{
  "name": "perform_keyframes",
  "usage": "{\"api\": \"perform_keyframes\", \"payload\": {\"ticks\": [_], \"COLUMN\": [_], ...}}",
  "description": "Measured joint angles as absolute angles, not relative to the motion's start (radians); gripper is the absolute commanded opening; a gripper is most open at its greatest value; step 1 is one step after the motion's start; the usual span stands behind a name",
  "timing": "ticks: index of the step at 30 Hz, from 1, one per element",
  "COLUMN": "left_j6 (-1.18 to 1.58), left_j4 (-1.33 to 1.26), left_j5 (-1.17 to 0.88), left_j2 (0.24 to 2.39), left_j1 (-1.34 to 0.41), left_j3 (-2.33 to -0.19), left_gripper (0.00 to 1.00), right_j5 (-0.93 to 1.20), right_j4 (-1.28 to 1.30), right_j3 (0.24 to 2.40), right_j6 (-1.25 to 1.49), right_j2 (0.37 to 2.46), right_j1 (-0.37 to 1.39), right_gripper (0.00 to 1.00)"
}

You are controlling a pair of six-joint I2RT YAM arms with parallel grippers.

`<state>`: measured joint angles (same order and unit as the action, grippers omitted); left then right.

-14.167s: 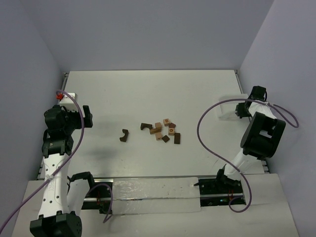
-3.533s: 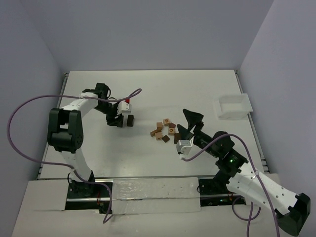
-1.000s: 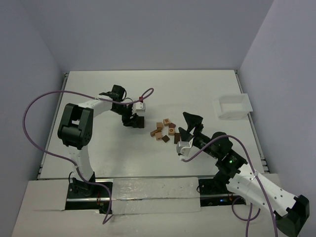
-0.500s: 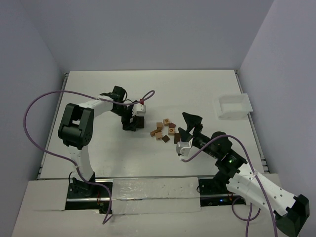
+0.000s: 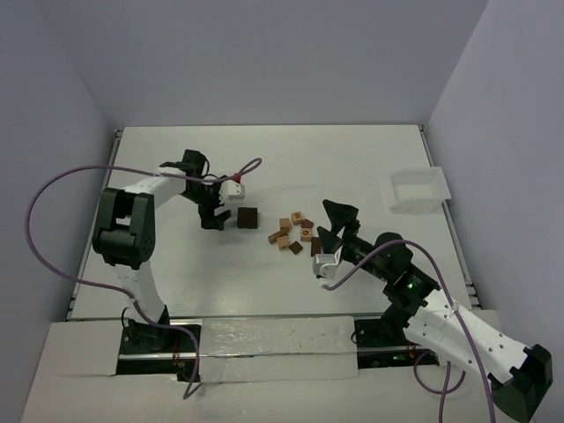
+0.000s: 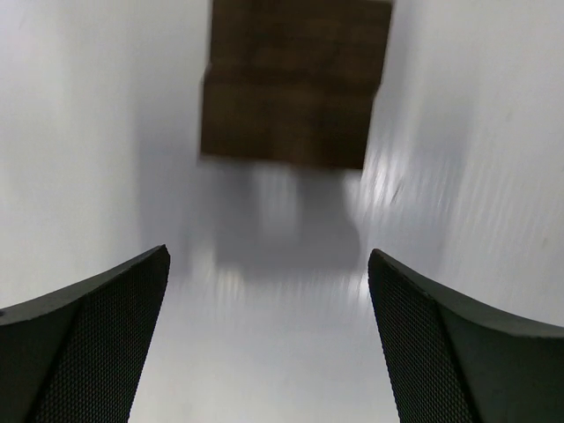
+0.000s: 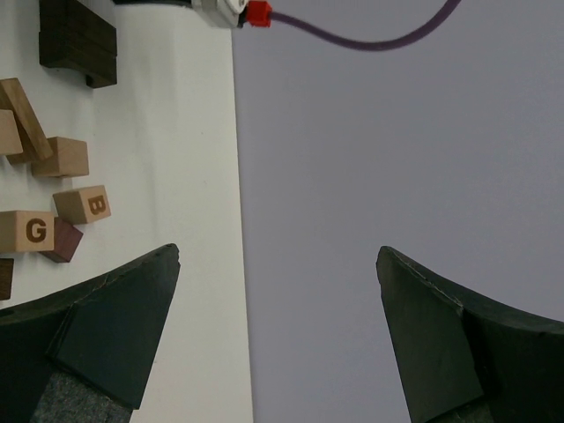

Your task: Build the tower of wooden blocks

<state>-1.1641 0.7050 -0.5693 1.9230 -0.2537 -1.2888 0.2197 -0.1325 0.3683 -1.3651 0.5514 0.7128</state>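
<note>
A dark brown block stands alone on the white table, left of a loose pile of tan, reddish and dark wood blocks. My left gripper is open just left of that block and apart from it. In the left wrist view the dark brown block lies ahead of the open left gripper, with a seam across it and bare table between the fingers. My right gripper is open just right of the pile, holding nothing. The right gripper faces the far wall, with the lettered blocks at its left.
A white rectangular tray sits at the right side of the table, near the wall. A purple cable loops over the left arm. The side walls close in the table on the left and right.
The left gripper opened, let go of the dark brown block and drew back to the left. The block stays standing on the table. The right arm rose, moved left and opened its gripper.
</note>
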Motion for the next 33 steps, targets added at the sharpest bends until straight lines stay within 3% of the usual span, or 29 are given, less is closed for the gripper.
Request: {"api": "perform_keyframes", "payload": {"ticks": [9, 22, 27, 33], "left_j6": [-1.205, -0.533, -0.399, -0.292], "left_j4": [0.808, 0.630, 0.638, 0.636], "left_j5": [-0.527, -0.501, -0.584, -0.675], "left_j2": [1.668, 0.977, 0.879, 0.865], "left_j1": [-0.096, -0.050, -0.050, -0.049], "left_j3": [-1.237, -1.089, -1.012, -0.957], "left_gripper": [0.99, 0.99, 0.99, 0.97], "right_j5": [0.219, 0.079, 0.116, 0.170], "right_j4": [-0.117, 0.060, 0.163, 0.254], "right_j3": [0.425, 0.677, 0.693, 0.846], "right_j6": [-1.322, -0.791, -0.650, -0.555], "right_j2": [0.603, 0.892, 1.000, 1.221], "right_j1": [0.713, 0.705, 0.700, 0.696], "right_gripper": [1.00, 1.00, 0.98, 0.88]}}
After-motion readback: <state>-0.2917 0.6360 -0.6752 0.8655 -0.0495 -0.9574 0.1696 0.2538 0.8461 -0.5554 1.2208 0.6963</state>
